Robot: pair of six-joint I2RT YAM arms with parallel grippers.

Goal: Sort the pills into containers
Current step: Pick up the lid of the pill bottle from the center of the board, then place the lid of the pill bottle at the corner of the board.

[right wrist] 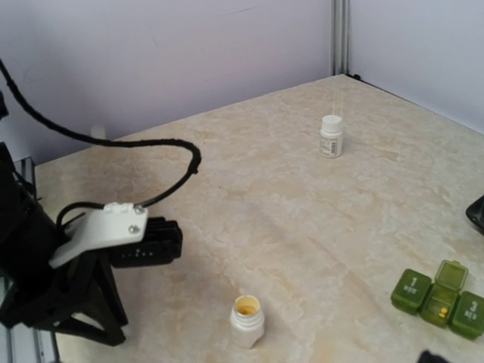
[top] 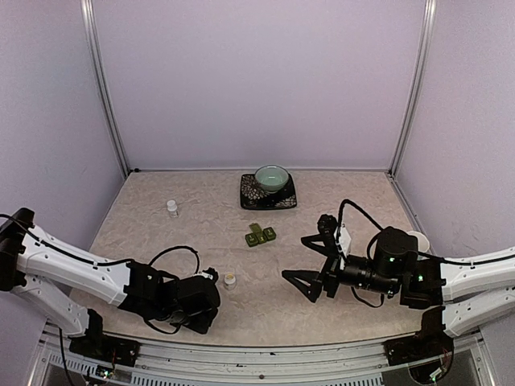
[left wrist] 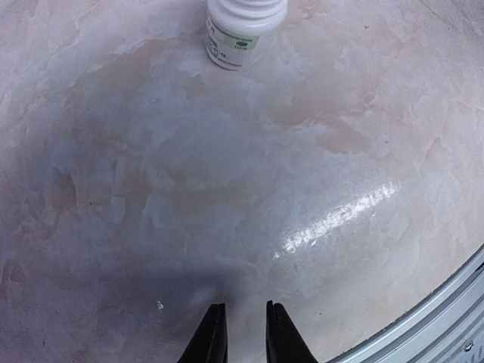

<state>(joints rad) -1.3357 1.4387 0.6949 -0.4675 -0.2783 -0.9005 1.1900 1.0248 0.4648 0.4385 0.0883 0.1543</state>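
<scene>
Left claw (left wrist: 242, 321) slightly open low on the desk (top: 362, 193), nothing visibly pinched; right claw (top: 299, 283) spread, idle. We find the containers (top: 261, 235) mid-desk, middle lid up, presumably for filling.

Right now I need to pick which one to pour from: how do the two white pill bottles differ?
The uncapped pill bottle shows yellow inside its open mouth; the capped pill bottle wears a white cap. The uncapped one stands close to the left gripper; the capped one farther back. Both are small, white and upright.
</scene>
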